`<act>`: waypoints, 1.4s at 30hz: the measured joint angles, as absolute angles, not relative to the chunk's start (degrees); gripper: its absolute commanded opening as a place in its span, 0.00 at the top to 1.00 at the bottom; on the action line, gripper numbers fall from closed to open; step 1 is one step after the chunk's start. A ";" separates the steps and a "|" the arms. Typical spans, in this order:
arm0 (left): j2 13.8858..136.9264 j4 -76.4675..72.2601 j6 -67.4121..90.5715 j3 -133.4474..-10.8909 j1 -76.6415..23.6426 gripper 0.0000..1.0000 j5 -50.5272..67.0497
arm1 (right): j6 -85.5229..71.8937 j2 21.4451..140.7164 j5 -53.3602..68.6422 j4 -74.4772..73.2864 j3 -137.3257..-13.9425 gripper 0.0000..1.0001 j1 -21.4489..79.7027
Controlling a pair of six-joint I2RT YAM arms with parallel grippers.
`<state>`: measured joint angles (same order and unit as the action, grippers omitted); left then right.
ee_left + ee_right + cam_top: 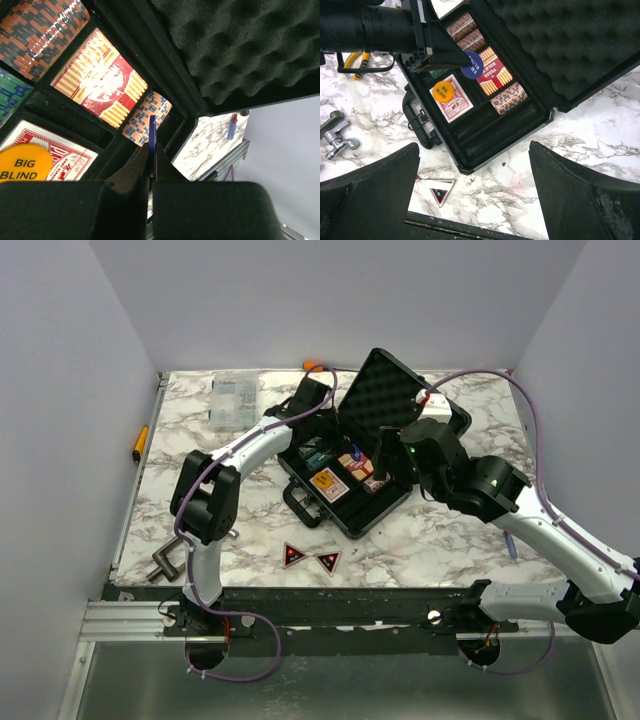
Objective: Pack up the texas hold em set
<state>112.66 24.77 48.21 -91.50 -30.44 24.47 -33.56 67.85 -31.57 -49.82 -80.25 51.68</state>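
The black briefcase (392, 502) lies open at mid-table, foam-lined lid (385, 390) raised. My left gripper (314, 443) is over its tray, shut on a blue round button (152, 131) seen edge-on; the button also shows in the right wrist view (472, 65). In the tray lie chip stacks (508, 98), an orange card deck (493, 73) and a red deck (454, 101) with a yellow BIG BLIND button (440, 91). Two red-black triangles (310, 558) lie on the table in front of the case. My right gripper (475, 200) is open and empty, above the case's right side.
A clear organiser box (232, 400) stands at the back left. Yellow-handled pliers (140, 443) lie just left of the case. A metal clamp (165, 562) sits near the left arm's base. The case handle (415, 122) sticks out toward the front left.
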 measured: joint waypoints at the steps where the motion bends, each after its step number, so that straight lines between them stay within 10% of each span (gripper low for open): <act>1: 113.01 24.58 48.45 -91.50 -30.35 0.97 24.38 | -33.36 67.79 -31.51 -49.76 -80.25 0.07 51.68; 42: 121.67 17.91 55.11 -91.46 -29.08 0.76 26.70 | -31.46 69.80 -30.15 -49.36 -80.29 0.07 51.68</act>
